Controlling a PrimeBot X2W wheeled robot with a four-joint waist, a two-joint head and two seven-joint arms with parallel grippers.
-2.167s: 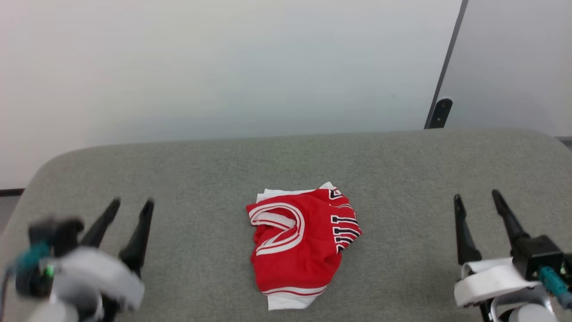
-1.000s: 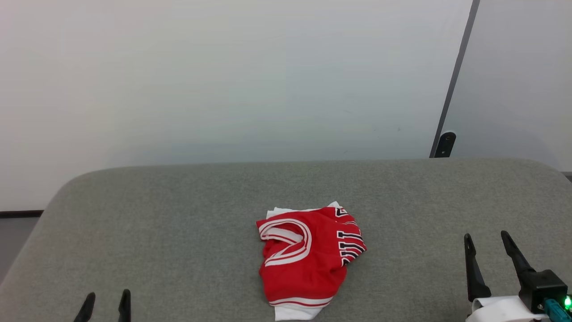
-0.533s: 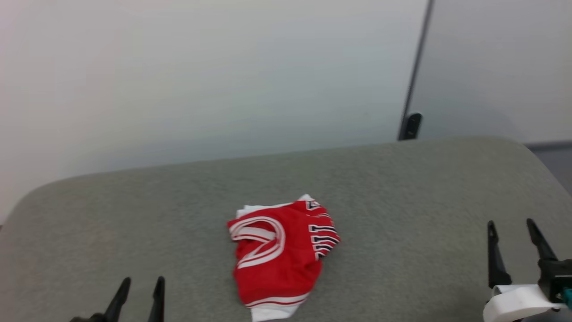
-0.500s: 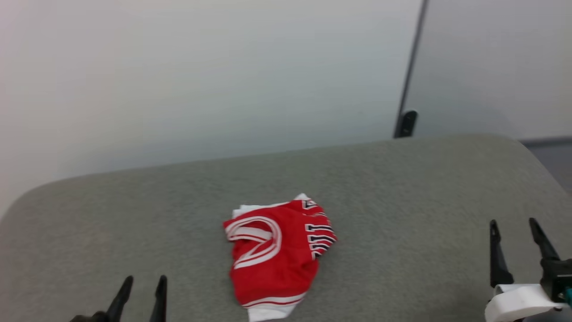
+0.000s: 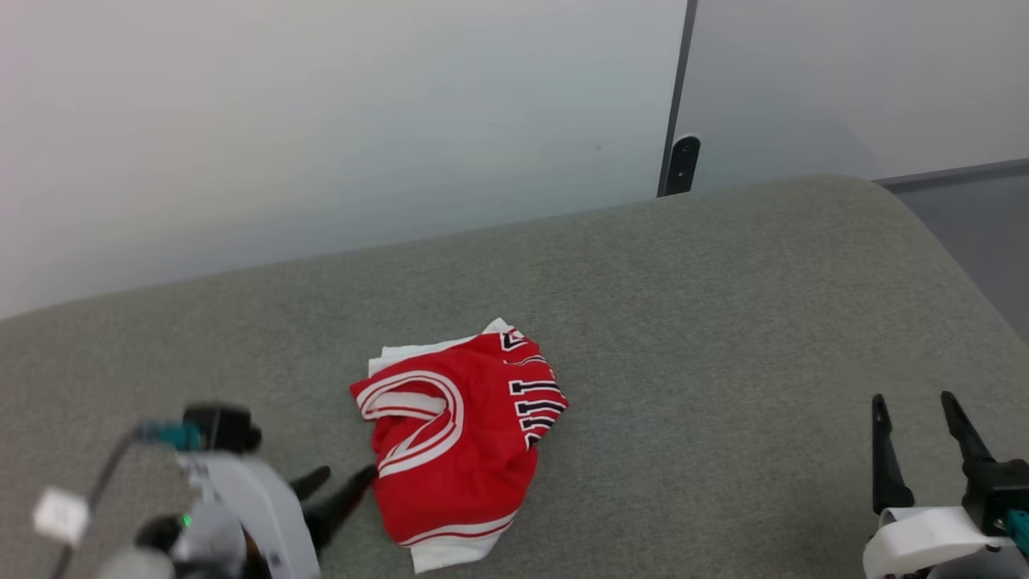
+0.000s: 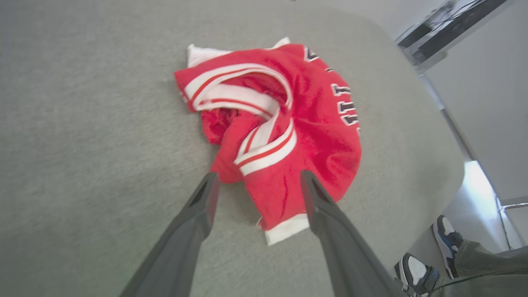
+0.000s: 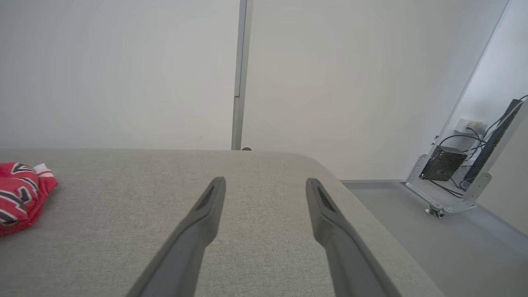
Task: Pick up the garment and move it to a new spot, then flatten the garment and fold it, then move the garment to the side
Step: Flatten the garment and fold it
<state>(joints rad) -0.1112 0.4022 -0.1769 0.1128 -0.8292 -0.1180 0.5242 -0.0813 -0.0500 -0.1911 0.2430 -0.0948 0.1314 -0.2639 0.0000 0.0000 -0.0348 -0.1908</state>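
Note:
The garment (image 5: 462, 438) lies crumpled on the grey table (image 5: 723, 322), a red jersey with white-red striped trim and black lettering along its right side. My left gripper (image 5: 342, 480) is open at the lower left, its fingertips at the garment's near left edge. In the left wrist view, the fingers (image 6: 194, 214) straddle a fold of the garment (image 6: 288, 123) from above, and nothing is gripped. My right gripper (image 5: 912, 398) stands open at the lower right, far from the cloth. The right wrist view has the garment (image 7: 20, 194) at its left edge.
A white wall rises behind the table with a dark vertical strip (image 5: 675, 104) and a black bracket (image 5: 683, 165). The table's rounded right edge (image 5: 949, 257) drops to grey floor. A person's shoes (image 6: 433, 255) show past the table edge. Electronics (image 7: 445, 163) sit on the floor at the right.
The camera turned, shifting the whole picture left. My left arm has swung in toward the garment, and its open fingers now reach the cloth's near left edge. The right gripper moved too, and is now lower.

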